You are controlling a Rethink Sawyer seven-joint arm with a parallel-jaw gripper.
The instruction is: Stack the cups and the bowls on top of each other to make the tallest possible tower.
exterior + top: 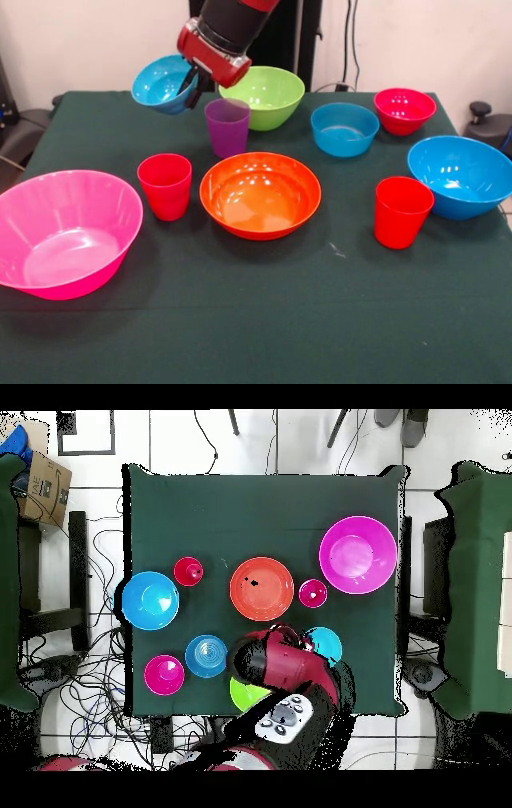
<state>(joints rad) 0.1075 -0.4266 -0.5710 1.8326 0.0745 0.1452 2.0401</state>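
Small blue bowl (164,84) hangs tilted above the table's far left, its rim pinched by the closed gripper (193,82). Just right of it stands the purple cup (227,126), before the lime green bowl (264,96).

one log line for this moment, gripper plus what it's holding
gripper: shut on small blue bowl | bowl: lifted, tilted, beside purple cup | tower: not started | orange bowl: on table, empty

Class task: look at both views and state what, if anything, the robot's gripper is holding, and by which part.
The gripper holds a small blue bowl by its rim, lifted and tilted above the table.
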